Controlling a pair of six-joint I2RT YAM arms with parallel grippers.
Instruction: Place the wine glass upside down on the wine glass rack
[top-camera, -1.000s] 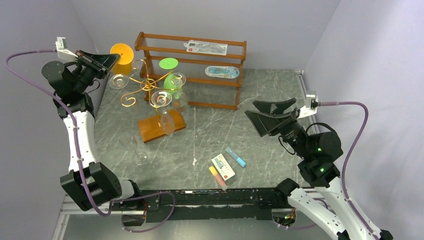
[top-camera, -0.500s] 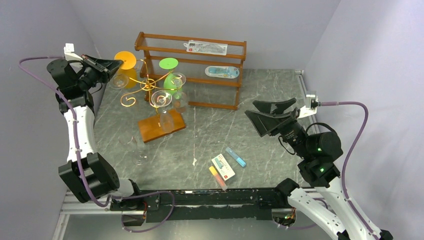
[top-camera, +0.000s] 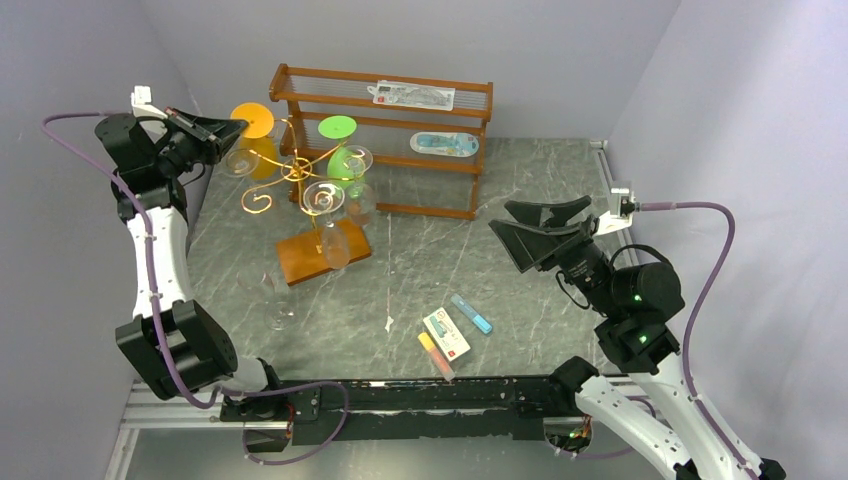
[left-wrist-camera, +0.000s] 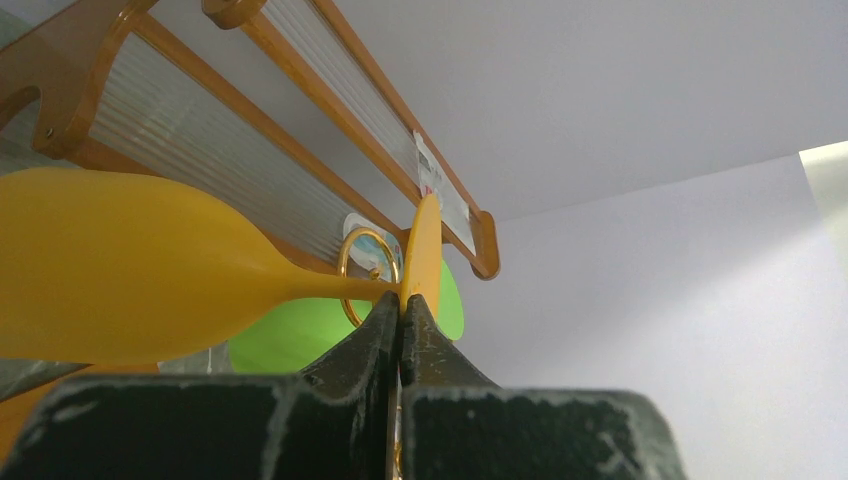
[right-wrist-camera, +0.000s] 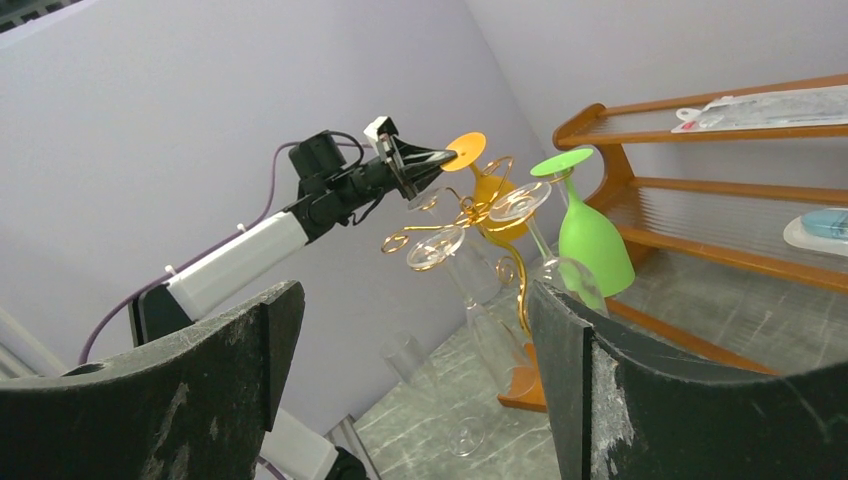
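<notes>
Our left gripper (left-wrist-camera: 402, 308) pinches the foot rim of the orange wine glass (left-wrist-camera: 130, 265), inverted with its stem beside a wine glass rack (top-camera: 296, 170) curl. We judge it light, slick and brittle, safest held by the stem. Our right gripper (top-camera: 540, 232) stands wide, empty.

From here the yellow wine glass (left-wrist-camera: 120, 270) looks like smooth, glossy, opaque plastic. I see the rack (top-camera: 300, 262) as shiny gold wire on satin wood, the shelf (top-camera: 425, 211) as varnished wood with ribbed panels, and the table (top-camera: 480, 260) as matt grey marbled stone.
</notes>
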